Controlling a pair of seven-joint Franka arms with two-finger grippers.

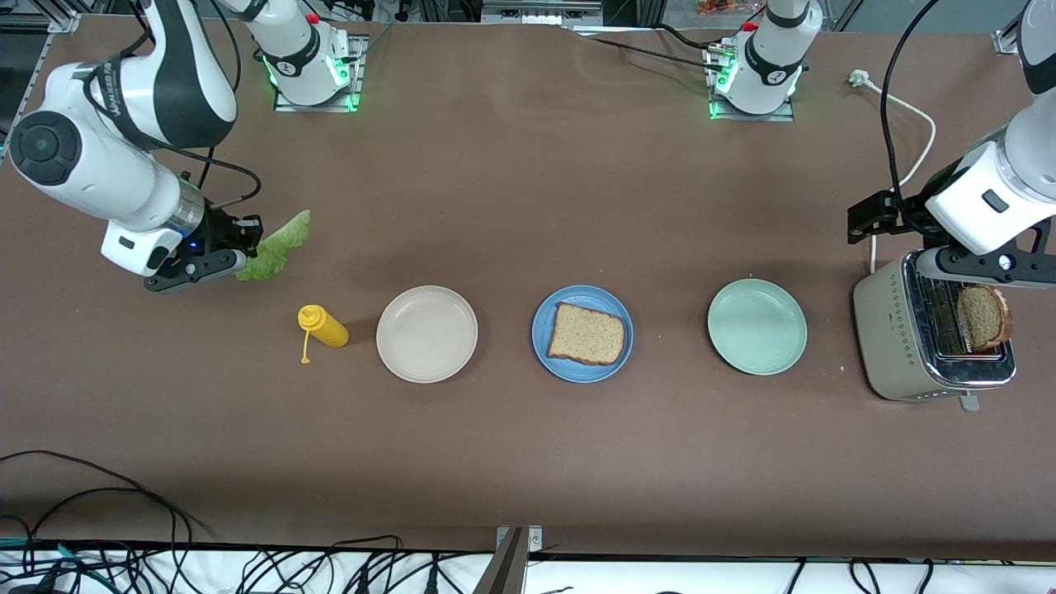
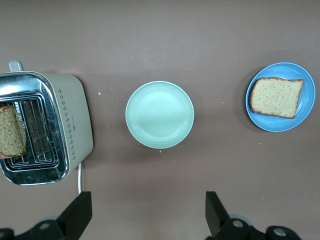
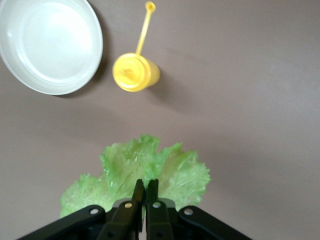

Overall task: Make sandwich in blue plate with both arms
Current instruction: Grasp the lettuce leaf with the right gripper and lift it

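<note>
Round matte blue plate [image 1: 582,333] at table centre, one brown wholegrain bread slice [image 1: 586,334] lying flat on it. Pale green plate [image 1: 756,326] beside the blue plate toward the left arm's end; beige plate [image 1: 426,333] beside it toward the right arm's end, yellow squeeze bottle [image 1: 324,327] just past the beige plate. Silver-and-cream toaster [image 1: 931,340] past the green plate, second bread slice [image 1: 983,317] standing in its slot. Left gripper [image 2: 145,212] above the toaster, fingers spread wide, nothing between them. Right gripper [image 3: 145,191] over the table near the bottle, pinched closed on a ruffled green lettuce leaf [image 1: 276,248].
</note>
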